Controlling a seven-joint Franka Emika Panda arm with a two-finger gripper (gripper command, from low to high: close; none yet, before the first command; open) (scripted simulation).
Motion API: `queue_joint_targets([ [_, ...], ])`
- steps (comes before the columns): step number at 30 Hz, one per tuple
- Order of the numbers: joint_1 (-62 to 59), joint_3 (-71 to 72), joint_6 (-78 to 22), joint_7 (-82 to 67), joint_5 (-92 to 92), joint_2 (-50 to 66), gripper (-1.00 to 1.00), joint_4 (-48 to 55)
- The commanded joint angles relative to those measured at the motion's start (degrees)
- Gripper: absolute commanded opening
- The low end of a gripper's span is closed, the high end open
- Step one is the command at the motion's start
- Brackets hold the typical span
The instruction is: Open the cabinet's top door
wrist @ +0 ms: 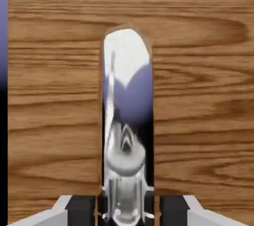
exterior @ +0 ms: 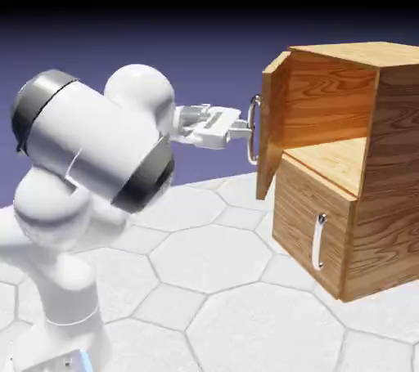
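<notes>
The wood-grain cabinet (exterior: 372, 166) stands at the right of the exterior view. Its top door (exterior: 274, 129) is swung partly outward, and the upper compartment's inside shows behind it. My gripper (exterior: 248, 127) reaches in from the left and is shut on the top door's silver handle (exterior: 254, 129). In the hand view the shiny handle (wrist: 126, 120) runs upright between my dark fingertips (wrist: 82, 209), with the door's wood (wrist: 198, 96) filling the rest of the picture. The lower door (exterior: 307, 227) is closed, its short handle (exterior: 318, 241) untouched.
The white arm (exterior: 90, 158) fills the lower left of the exterior view. The cabinet rests on a pale floor with a hexagon pattern (exterior: 213, 264).
</notes>
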Motion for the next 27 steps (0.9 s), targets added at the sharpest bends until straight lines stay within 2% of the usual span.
queue_joint_targets([
  [1,1.81,0.01,-1.84,1.33,2.46,-1.74,-1.0,1.13],
  [6,10.39,-1.62,-8.65,7.99,14.91,-11.29,-1.0,8.15],
  [11,17.24,-5.22,-11.01,12.99,26.36,-21.67,-1.0,16.2],
  [19,22.88,-11.21,-8.72,15.13,40.91,-38.28,-1.0,27.39],
  [27,21.06,-12.95,-4.8,11.98,53.1,-54.89,-1.0,37.07],
])
